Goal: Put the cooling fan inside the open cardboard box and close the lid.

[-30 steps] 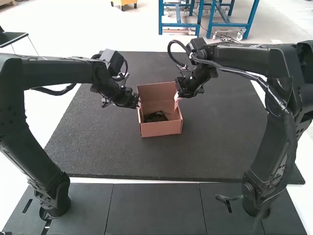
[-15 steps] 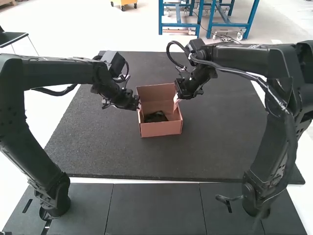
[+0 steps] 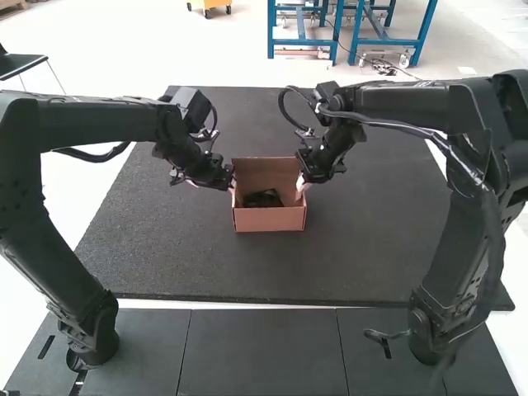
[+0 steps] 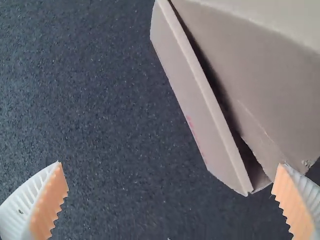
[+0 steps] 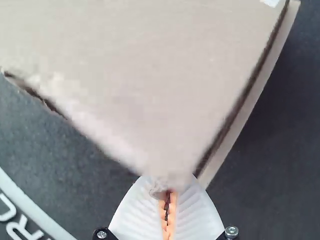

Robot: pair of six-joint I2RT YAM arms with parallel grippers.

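On black mat (image 3: 165, 223), open cardboard box (image 3: 269, 218)

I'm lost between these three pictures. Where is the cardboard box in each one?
High view: the cardboard box sits mid-mat, between both tools.
Left wrist view: its side wall lies just ahead of the open left tool, close to one orange pad.
Right wrist view: its flap is pinched by the shut right tool.
Shared landmark: the black mat under the box.
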